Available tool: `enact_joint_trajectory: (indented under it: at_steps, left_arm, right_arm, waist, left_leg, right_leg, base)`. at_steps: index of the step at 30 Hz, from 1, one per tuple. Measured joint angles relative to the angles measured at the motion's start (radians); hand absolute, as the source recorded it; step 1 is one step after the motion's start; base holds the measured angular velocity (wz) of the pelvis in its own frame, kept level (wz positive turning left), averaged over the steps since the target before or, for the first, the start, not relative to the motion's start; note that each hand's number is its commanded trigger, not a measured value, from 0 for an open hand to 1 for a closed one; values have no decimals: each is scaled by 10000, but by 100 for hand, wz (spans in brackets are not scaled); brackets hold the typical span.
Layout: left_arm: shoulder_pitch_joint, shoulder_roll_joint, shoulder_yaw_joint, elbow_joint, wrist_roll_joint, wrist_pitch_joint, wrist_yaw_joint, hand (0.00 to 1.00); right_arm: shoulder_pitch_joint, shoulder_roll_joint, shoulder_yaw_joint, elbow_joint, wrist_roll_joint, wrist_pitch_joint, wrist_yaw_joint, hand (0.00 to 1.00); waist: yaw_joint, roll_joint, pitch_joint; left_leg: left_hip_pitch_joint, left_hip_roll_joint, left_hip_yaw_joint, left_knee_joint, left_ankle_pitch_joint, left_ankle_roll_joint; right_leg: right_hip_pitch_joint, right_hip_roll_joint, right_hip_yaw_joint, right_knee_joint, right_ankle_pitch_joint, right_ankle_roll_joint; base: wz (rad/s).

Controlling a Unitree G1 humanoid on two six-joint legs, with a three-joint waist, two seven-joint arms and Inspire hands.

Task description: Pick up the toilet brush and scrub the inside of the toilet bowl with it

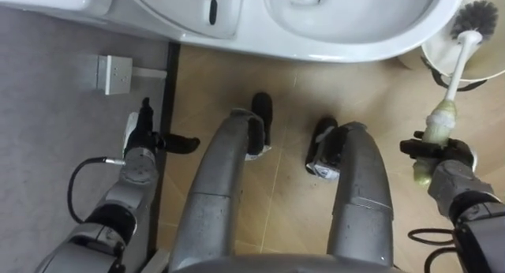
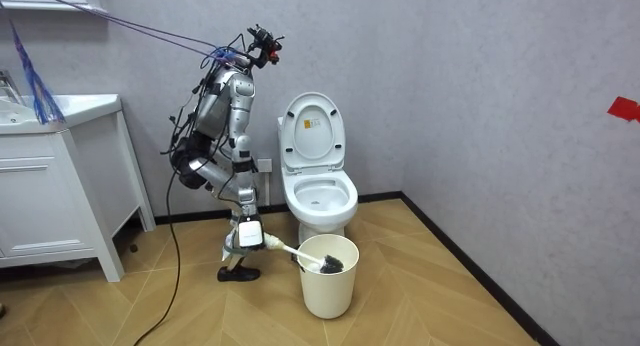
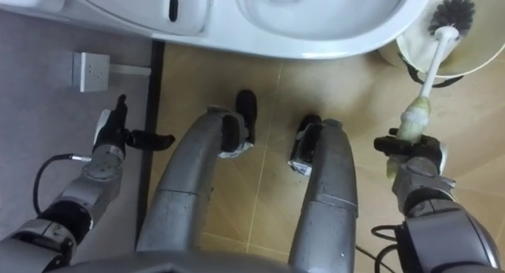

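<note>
Toilet (image 1: 371, 46) stands straight ahead of me, and the pale bin (image 1: 483, 68) sits just off its right side. My right hand (image 1: 443, 156), short of the toilet on that same side, is clenched round the handle of the brush (image 1: 455, 80), whose long axis runs forward and slightly right, bristle head (image 1: 479, 16) pointing into the bin, so the bowl (image 1: 331, 16) lies forward-left of it. My left hand (image 1: 146, 139) hangs slack off the toilet's left.
</note>
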Motion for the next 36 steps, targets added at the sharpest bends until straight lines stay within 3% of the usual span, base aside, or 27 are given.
enact_joint_trajectory:
  at_steps: [4, 13, 18, 22, 24, 31, 34, 36]
  left_arm:
    - [313, -56, -2, -264, 7, 16, -23, 0]
    - [1164, -44, 10, -149, -192, -38, -437, 0]
    - [1493, -27, 458, 454, -190, -126, -607, 0]
    - [1699, -29, 817, 884, -159, -132, -886, 0]
    - [2057, 0, 1083, 843, -82, -135, -958, 0]
    - [3507, 84, 1618, 136, -72, -128, -950, 0]
    - [3751, 81, 1792, 110, -69, -148, -902, 0]
    - [3864, 60, 2187, 87, 14, -176, -886, 0]
  right_arm:
    - [142, 69, -3, 51, 36, 25, 35, 100]
    - [585, 263, -14, 181, 660, 13, 274, 100]
    - [1044, 649, -436, 203, 1123, 16, 525, 100]
    - [1568, 843, -720, 282, 1213, 51, 824, 100]
    - [1917, 906, -809, 313, 1188, 164, 919, 100]
    - [2727, 1128, -1002, 215, 1171, 237, 996, 100]
    - [3026, 1143, -1016, 95, 1038, 235, 1044, 100]
    - [3169, 1166, -1145, 88, 656, 232, 1157, 100]
  waist:
    - [-24, -1, 0]
    - [-306, -70, -33]
    - [-403, -424, -188]
    - [-461, -507, -231]
    - [-551, -588, -292]
    - [-616, -808, -373]
    - [-636, -927, -432]
    - [-613, -1019, -423]
  left_leg:
    - [619, -1, 2, -338, 41, -4]
    - [3370, -9, -20, -2354, 456, -56]
    - [5134, 23, -33, -3457, 505, -115]
    - [6405, 30, -242, -4042, 512, -129]
    - [7116, 8, -271, -4460, 511, -127]
    - [9192, -53, -269, -5735, 515, -116]
    - [9913, -144, -353, -6107, 512, -121]
    - [10272, -165, -396, -6204, 509, -127]
  right_leg:
    - [611, 3, -29, -306, 8, 17]
    - [3384, 80, -369, -2364, 451, 81]
    - [5208, 366, -397, -3730, 661, 204]
    - [6735, 488, -675, -4791, 790, 325]
    - [7551, 559, -736, -5390, 871, 448]
    - [9858, 777, -942, -7233, 1233, 657]
    - [10608, 807, -1087, -7755, 1258, 697]
    - [11087, 846, -1131, -8063, 1291, 725]
  base:
    - [2]
    - [1]
    - [-5]
    - [12]
    - [10]
    - [2]
    - [10]
    - [9]
